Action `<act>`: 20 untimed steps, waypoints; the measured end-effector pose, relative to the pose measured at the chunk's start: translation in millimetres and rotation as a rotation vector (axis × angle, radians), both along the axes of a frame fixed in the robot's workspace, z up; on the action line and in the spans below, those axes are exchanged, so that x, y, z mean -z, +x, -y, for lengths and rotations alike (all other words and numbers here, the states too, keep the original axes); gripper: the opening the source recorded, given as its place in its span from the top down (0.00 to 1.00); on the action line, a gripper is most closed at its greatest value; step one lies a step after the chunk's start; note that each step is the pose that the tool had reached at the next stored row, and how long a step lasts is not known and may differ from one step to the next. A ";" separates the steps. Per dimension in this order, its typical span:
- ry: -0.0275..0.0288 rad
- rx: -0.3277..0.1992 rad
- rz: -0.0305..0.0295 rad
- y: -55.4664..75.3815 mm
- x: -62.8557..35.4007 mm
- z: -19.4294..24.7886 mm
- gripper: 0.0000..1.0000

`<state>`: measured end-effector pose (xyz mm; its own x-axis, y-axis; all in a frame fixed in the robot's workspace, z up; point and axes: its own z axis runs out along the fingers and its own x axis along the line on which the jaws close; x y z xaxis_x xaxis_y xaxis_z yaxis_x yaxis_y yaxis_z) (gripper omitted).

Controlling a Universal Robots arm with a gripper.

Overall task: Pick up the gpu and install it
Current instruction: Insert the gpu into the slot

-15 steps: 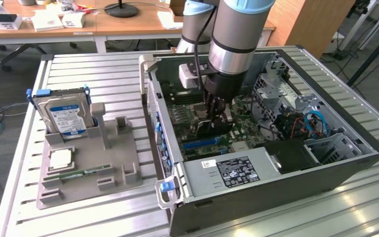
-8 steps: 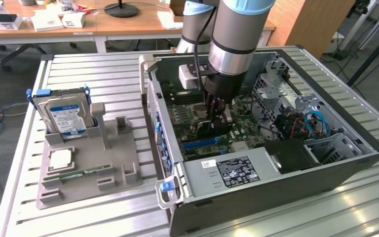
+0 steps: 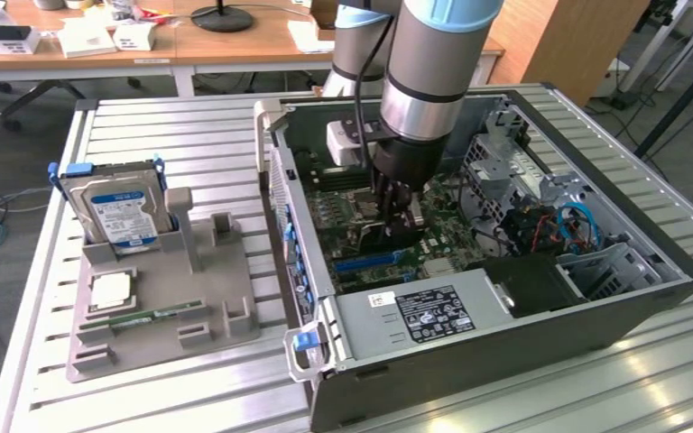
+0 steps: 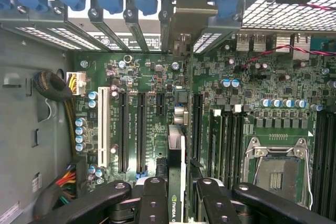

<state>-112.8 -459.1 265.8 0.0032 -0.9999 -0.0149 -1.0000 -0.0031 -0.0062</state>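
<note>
Item: open computer case (image 3: pixel 527 347), lying on its side on a slatted metal worktop (image 3: pixel 154 126), motherboard (image 4: pixel 157 77) exposed. Arm reaches down into the case. End effector (image 4: pixel 178 188) narrowed onto the gpu (image 4: pixel 176 150), one finger (image 4: pixel 154 192) on each face. The gpu stands on edge over the motherboard, between the two long black slots (image 4: pixel 140 135) and the memory slots (image 4: pixel 226 140); whether it is seated cannot be told. Empty processor socket (image 4: pixel 278 174) just beyond the memory slots. Power supply (image 3: pixel 425 311) at the near end of the case. At the exterior view's left, well apart from the case: grey holder (image 3: pixel 160 347) carrying an upright hard drive (image 3: pixel 112 207), a processor chip (image 3: pixel 112 289) lying flat and a green memory stick (image 3: pixel 142 318) on its long edge.
</note>
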 end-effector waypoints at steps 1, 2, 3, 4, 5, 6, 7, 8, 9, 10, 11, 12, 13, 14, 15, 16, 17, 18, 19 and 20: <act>-0.0001 0.000 0.0000 0.0 0.5 0.0 0.74; -0.0001 0.000 -0.0001 0.0 0.9 0.0 0.74; -0.0003 0.000 -0.0002 0.0 1.1 0.0 0.74; -0.0004 0.000 -0.0002 0.0 1.1 0.0 0.74; -0.0002 0.000 -0.0001 0.0 1.2 0.0 0.74; -0.0001 0.000 0.0000 0.0 1.3 0.0 0.74; -0.0001 0.000 0.0000 0.0 1.3 0.0 0.74; -0.0001 0.000 0.0000 0.0 1.4 0.0 0.74; 0.0000 0.000 0.0000 0.0 1.6 0.0 0.74; 0.0001 0.000 0.0001 0.0 1.9 0.0 0.74; 0.0000 0.000 0.0000 0.0 2.1 0.0 0.74; 0.0000 0.000 0.0000 0.0 2.3 0.0 0.74; -0.0001 0.000 0.0000 0.0 2.3 0.0 0.74; -0.0001 0.000 0.0000 0.0 2.3 0.0 0.74; -0.0001 0.000 0.0000 0.0 2.3 0.0 0.74; -0.0001 0.000 -0.0001 0.0 2.3 0.0 0.74; -0.0001 0.000 -0.0001 0.0 2.3 0.0 0.74; -0.0001 0.000 0.0000 0.0 2.3 0.0 0.74; 0.0000 0.000 0.0000 0.0 2.5 0.0 0.74; 0.0002 0.000 0.0001 0.0 2.9 0.0 0.74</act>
<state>-112.7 -459.1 263.0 0.0032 -0.9999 -0.0151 -1.0000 -0.0031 -0.0063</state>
